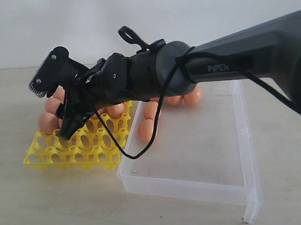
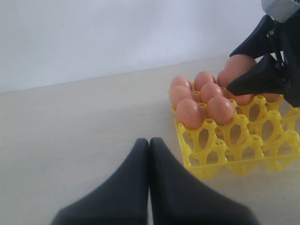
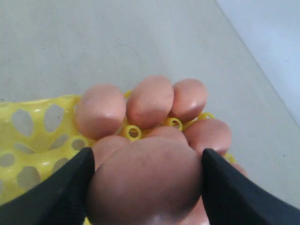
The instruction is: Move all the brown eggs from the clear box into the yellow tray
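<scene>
**Right gripper has an egg over the yellow tray, left gripper closed**

On my right wrist feed the right gripper (image 3: 147, 157) stands wide, with one brown egg (image 3: 145, 183) wedged between its two black fingers (image 3: 51, 197). Both pads touch the shell, so I log it as gripped. On the exterior feed the right arm (image 1: 238, 52) reaches across from the right. Its gripper hangs over the far left part of the yellow tray (image 1: 67, 153). I can't tell whether the gripped egg touches a cup.

The left gripper (image 2: 149, 145) has its jaws pressed together with nothing between them. It sits over the table (image 2: 70, 140), near a tray corner but apart from it.

The seated eggs (image 2: 190, 113) are bunched in the tray's far rows, neighbours touching, right under the right gripper. The tray rows nearer the exterior camera show only yellow cups and posts.

The clear box (image 1: 187, 187) lies just beside the tray on the right side of the exterior feed. Four boxed eggs (image 1: 147, 130) show at its far end. Two are near the wall facing the tray and two along the back wall. The arm hides part of that end, so I don't trust the count.

A black cable (image 1: 137, 154) loops down from the wrist over the line where tray and box meet.
</scene>
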You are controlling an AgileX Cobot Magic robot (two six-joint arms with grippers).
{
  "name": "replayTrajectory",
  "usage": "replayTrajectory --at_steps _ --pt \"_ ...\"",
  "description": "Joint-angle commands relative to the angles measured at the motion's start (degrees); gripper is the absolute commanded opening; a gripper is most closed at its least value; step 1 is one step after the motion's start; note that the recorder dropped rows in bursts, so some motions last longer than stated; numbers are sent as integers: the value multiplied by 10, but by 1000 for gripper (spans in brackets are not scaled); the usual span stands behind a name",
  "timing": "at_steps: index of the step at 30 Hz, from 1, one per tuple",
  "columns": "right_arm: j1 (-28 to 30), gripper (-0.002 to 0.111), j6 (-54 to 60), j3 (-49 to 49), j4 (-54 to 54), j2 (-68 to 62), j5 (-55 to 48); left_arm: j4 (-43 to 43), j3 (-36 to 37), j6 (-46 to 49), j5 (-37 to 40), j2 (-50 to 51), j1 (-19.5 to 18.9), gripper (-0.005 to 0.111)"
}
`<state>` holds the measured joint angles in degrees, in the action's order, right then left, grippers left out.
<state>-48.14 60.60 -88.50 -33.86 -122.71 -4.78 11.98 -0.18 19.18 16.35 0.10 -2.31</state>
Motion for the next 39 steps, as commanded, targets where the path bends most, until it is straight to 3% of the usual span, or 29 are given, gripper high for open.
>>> replayTrajectory --at_steps 1,7,10,17,22,29,32,35,39 --pt "0 0 70 -2 7 3 19 1 2 -6 -1 -1 2 -4" --pt "2 0 90 -2 29 3 3 1 2 -6 -1 -1 2 -4" --pt "10 0 45 -2 23 3 3 1 2 -6 -1 -1 2 -4" --pt "29 0 -204 -2 21 3 -11 1 2 -6 -1 -1 2 -4" --pt "30 0 -390 -2 -49 3 8 1 2 -6 -1 -1 2 -4" --pt "26 0 -613 -2 -99 3 192 1 2 -6 -1 -1 2 -4" --pt "15 0 -649 -2 -41 9 292 1 2 -6 -1 -1 2 -4" --pt "3 0 -651 -2 82 20 376 1 2 -6 -1 -1 2 -4" --pt "-12 0 -651 -2 293 48 394 1 2 -6 -1 -1 2 -4"
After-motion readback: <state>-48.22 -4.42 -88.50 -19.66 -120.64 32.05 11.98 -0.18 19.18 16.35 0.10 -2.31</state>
